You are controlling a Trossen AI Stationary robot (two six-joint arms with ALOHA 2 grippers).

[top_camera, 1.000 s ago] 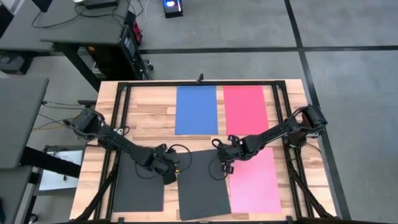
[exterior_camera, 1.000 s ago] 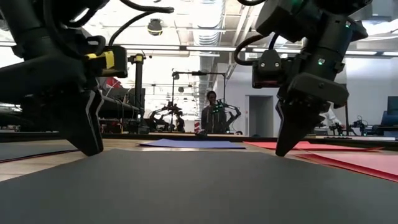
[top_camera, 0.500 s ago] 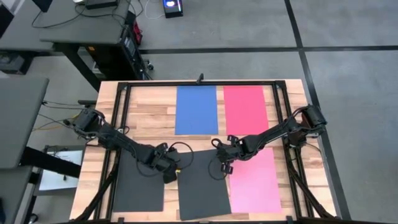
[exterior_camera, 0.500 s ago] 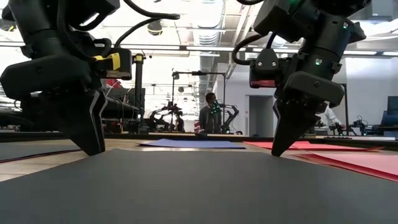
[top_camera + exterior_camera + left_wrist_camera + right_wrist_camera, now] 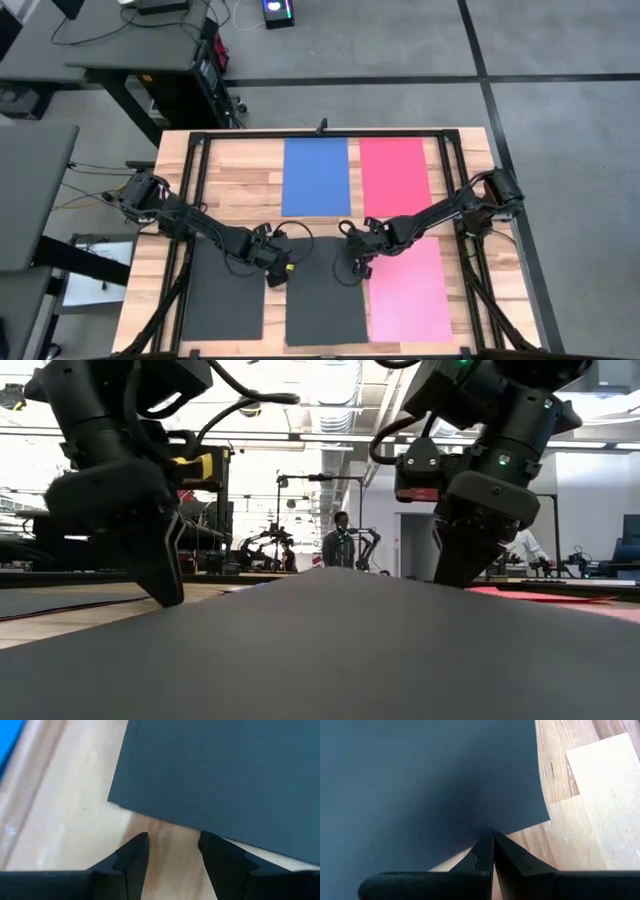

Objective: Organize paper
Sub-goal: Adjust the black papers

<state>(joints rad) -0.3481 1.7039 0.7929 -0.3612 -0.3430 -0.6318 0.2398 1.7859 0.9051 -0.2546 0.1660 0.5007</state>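
The middle dark sheet (image 5: 326,300) lies lengthwise front to back at the desk's (image 5: 245,190) near edge. The left gripper (image 5: 277,277), part open and empty, is at its far-left corner; the right gripper (image 5: 357,270), closed, pinches its edge by the far-right corner.

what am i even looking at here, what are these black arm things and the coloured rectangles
Two robot arms work at a wooden table; four cameras film them: above, table level, one on each wrist. On the table lie paper sheets: blue sheet, red sheet, pink sheet, a dark sheet at the side and a middle dark sheet. The left gripper, open, is at the middle sheet's far left corner. The right gripper, shut, grips it near its far right corner. The middle sheet's far part is lifted a little.
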